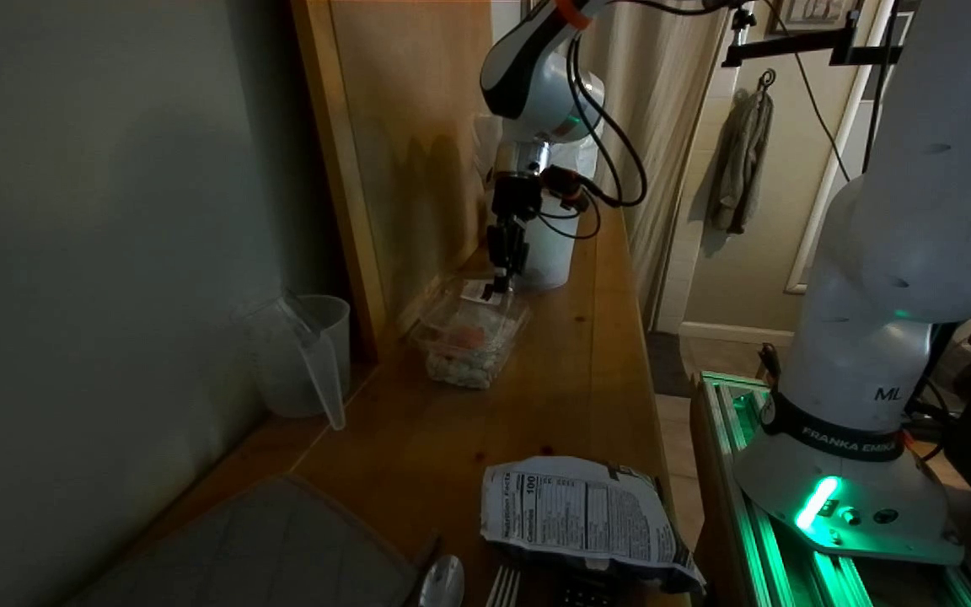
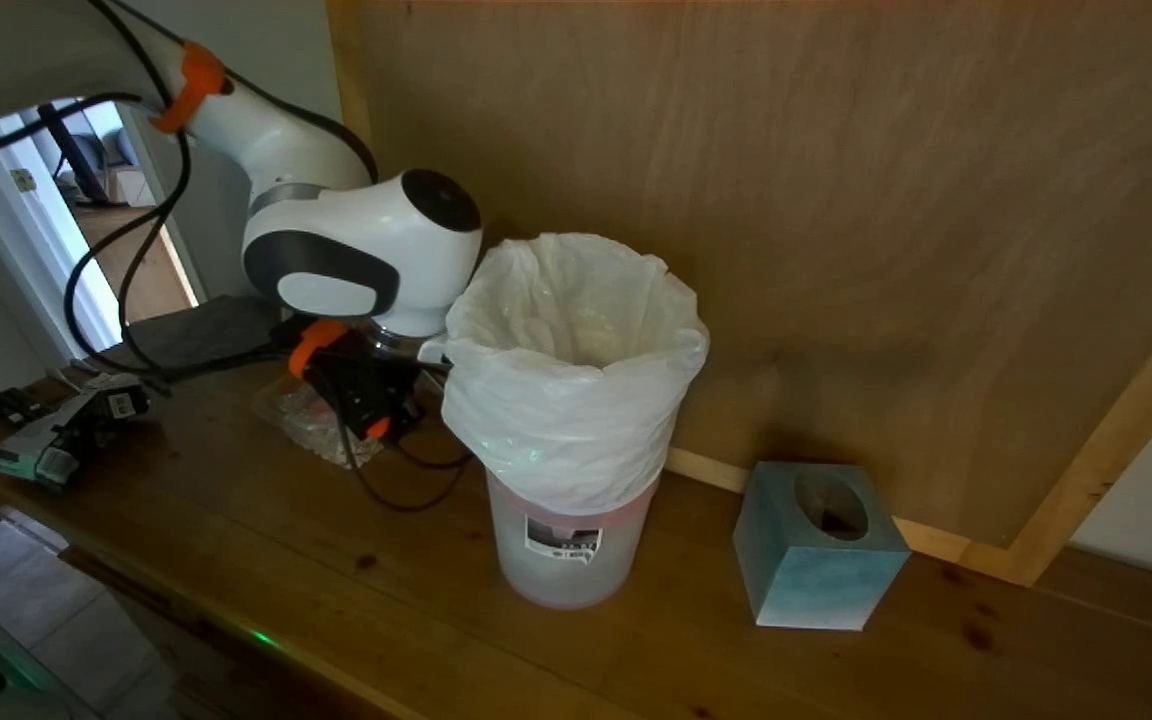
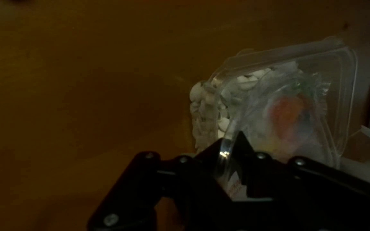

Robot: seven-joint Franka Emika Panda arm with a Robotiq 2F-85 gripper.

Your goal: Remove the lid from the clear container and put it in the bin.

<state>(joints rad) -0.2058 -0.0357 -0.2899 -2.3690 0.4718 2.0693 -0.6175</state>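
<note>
The clear container point(image 1: 467, 369) is a low transparent box with pale, lumpy contents, standing on the wooden counter by the wall. It also shows in the wrist view point(image 3: 201, 120). The thin clear lid point(image 3: 340, 83) sits over it, shifted to one side and seemingly tilted; a red-orange patch shows through it. My gripper point(image 3: 225, 150) points down at the lid's edge, with the rim between its nearly closed fingertips. In an exterior view the gripper point(image 1: 502, 282) is at the container's far end. The bin point(image 2: 576, 420), a white bucket with a whitish bag, stands beside the gripper.
A blue-white tissue box point(image 2: 821, 550) stands past the bin. A clear plastic jug point(image 1: 296, 362) stands against the wall. A printed food bag point(image 1: 582, 514), a spoon point(image 1: 443, 582), a fork point(image 1: 504, 588) and a grey mat point(image 1: 258, 548) lie at the counter's near end.
</note>
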